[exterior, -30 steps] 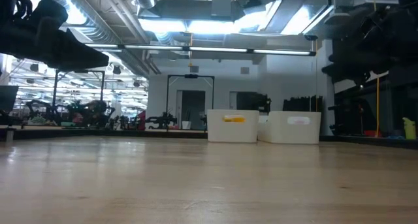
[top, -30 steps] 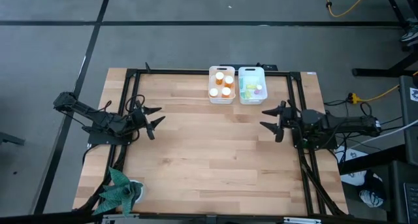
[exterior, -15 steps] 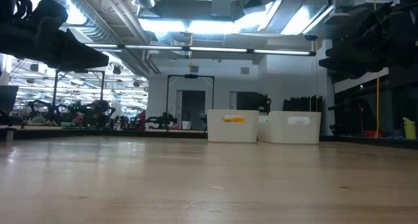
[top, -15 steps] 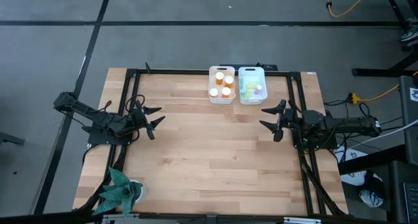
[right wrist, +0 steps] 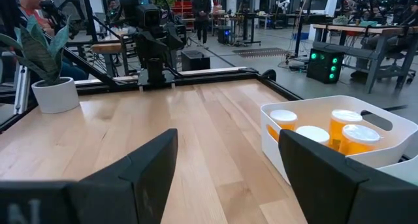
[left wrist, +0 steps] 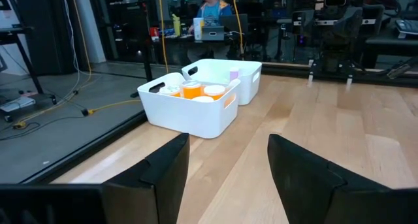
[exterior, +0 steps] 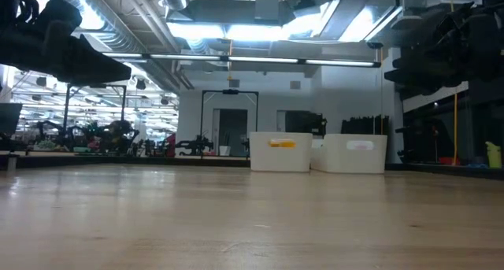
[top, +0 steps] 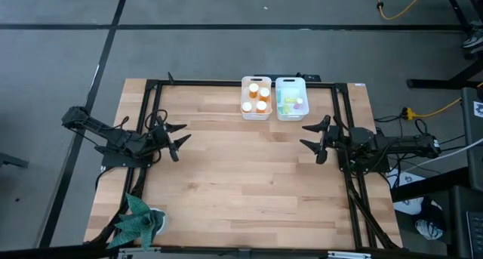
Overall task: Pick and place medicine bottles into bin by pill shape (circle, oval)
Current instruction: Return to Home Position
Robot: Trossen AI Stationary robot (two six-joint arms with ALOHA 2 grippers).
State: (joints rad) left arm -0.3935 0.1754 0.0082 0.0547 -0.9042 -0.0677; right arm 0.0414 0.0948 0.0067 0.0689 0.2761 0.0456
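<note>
Now four orange medicine bottles with round white caps (top: 261, 106) sit in the left white plastic bin (top: 256, 78) at the wooden table's (top: 241, 183) twelve o'clock edge, and small translucent bottles (top: 299, 103) in the right white plastic bin (top: 291, 80) touching it. The left gripper (top: 183, 134), at nine o'clock, and the right gripper (top: 307, 136), at three o'clock, both gape empty.

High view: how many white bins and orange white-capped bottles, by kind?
White bins: 2, left white bin and right white bin.
Orange bottles: 4, in the left white bin.
Total: 6.
Small coloured bottles in the right white bin: too small to count.
</note>
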